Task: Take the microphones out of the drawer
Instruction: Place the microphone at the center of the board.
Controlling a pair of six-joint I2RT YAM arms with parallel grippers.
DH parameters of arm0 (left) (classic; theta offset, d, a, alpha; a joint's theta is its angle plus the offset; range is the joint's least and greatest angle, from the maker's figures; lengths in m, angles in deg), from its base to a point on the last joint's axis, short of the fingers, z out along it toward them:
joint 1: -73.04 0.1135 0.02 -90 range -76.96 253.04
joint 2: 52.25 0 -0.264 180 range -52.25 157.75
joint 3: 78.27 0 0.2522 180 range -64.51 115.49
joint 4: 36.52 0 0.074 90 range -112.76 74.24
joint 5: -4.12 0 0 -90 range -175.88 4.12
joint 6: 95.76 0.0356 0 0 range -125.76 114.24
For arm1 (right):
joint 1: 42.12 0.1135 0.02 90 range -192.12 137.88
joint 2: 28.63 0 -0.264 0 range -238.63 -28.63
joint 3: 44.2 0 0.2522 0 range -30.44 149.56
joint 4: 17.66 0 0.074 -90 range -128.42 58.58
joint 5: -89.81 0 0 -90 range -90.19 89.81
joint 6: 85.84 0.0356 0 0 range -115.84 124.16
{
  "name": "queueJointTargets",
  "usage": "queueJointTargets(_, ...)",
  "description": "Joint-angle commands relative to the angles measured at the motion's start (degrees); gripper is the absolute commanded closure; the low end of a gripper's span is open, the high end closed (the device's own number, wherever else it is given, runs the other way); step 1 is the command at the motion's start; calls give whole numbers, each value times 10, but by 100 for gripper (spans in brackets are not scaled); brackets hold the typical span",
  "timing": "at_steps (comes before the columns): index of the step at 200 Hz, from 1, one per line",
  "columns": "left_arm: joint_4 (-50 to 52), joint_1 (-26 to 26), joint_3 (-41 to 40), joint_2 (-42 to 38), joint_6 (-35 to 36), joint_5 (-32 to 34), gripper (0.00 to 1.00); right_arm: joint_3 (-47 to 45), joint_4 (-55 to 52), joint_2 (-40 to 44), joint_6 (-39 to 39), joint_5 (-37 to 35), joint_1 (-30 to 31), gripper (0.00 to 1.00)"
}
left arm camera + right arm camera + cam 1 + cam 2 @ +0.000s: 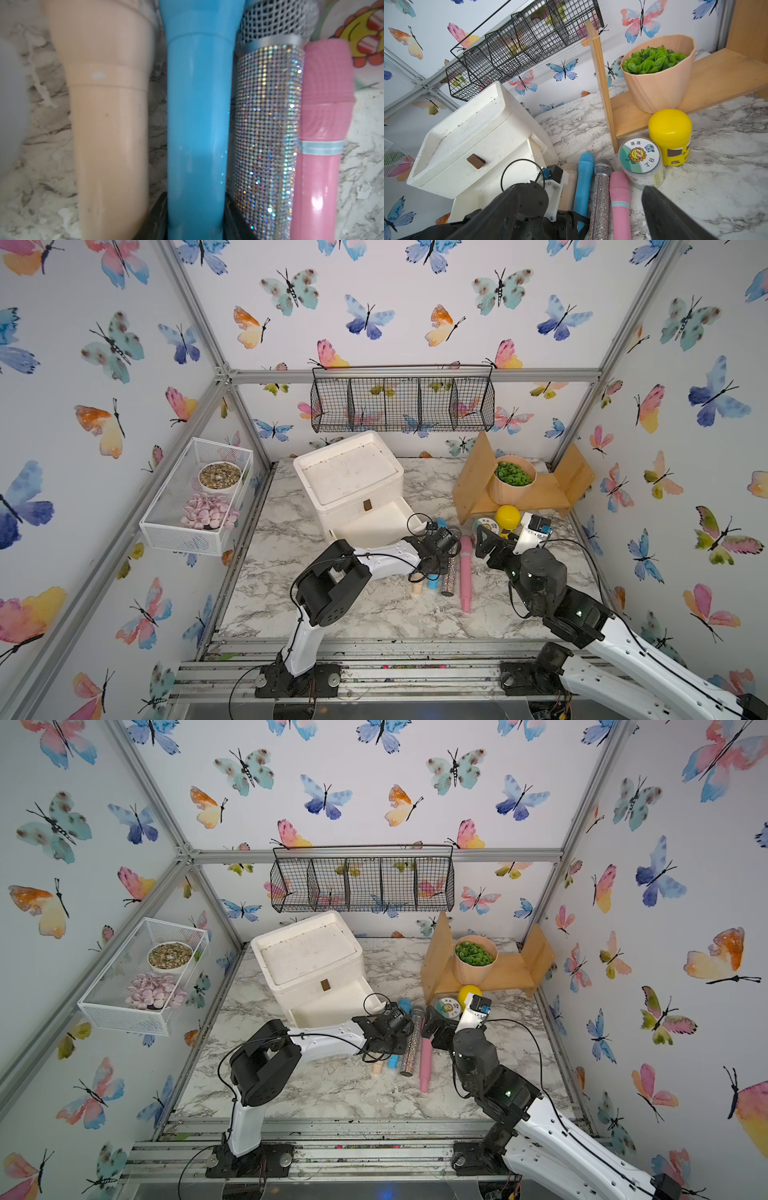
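Blue microphone point(197, 124) is out of the drawer point(374, 526), flat on the worktop point(332, 614) about mid-way across. It's in a row of four: beige microphone point(108, 135), blue, glitter microphone point(266, 124), pink microphone point(324, 124). All lie parallel, heads toward the back edge, tails toward the front edge. Left gripper point(195, 218) is on it: fingers point(155, 224) hug both sides of the blue handle near the tail, easing open, as far as I can judge. The wrist view is blurred, so actual pad pressure is a guess. Key relation: glitter handle sits just beside the blue one with a finger wedged between, while beige leaves a sliver of marble. I expect spreading to nudge the glitter one. Right gripper point(486, 543) hangs spread wide, empty, near the pink head. In both top views the left wrist covers the blue and beige middles. The arm hides the drawer's front; what shows of it looks bare.
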Motion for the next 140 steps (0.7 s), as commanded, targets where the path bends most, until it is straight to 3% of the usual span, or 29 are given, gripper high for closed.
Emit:
queueJointTargets(1,11,-5,6,1,3,9,59,-4,0,5,5,-13,1,2)
queueJointTargets(45,12,-6,7,-15,12,17,51,-2,13,-1,-5,1,1,2)
queueJointTargets(140,8,-18,-13,-125,51,37,51,11,19,-12,-23,-2,1,2)
